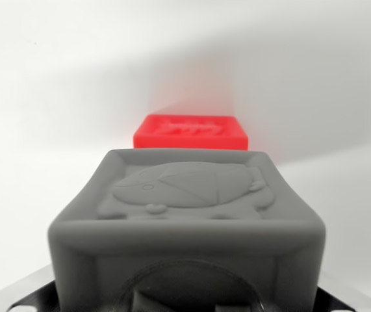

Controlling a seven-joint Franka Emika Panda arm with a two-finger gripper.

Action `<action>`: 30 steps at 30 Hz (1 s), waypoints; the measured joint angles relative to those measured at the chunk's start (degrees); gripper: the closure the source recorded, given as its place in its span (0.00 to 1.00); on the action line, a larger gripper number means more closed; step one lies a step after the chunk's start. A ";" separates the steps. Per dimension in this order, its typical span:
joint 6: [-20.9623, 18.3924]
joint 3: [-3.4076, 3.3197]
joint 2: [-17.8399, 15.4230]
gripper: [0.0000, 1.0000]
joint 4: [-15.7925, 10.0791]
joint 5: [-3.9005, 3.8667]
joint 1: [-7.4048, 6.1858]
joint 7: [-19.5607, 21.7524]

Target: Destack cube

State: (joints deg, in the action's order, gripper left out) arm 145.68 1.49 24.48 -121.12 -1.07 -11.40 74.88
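A grey cube (186, 214) with an embossed figure on its top face fills the lower half of the wrist view, very close to the camera. Dark metal parts of my gripper (185, 296) show at both bottom corners, tight against the cube's left and right sides; the fingertips themselves are hidden by the cube. The gripper looks shut on the grey cube. Beyond it, a red cube (190, 132) rests on the white surface, its embossed top face visible and its lower part hidden behind the grey cube's far edge.
The white surface (36, 117) spreads around both cubes, with a soft shadow behind the red cube at the upper right.
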 joint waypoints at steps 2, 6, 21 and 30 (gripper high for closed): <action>-0.52 0.00 -0.51 1.00 -0.02 0.00 0.00 0.00; -1.93 0.01 -2.04 1.00 -0.07 0.01 0.00 0.00; -4.69 -0.05 -5.97 1.00 -1.53 0.11 0.60 -0.59; -3.91 -0.19 -7.69 1.00 -4.06 0.19 1.73 -1.56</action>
State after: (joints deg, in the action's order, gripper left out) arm 141.77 1.30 16.79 -125.18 -0.88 -9.67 73.32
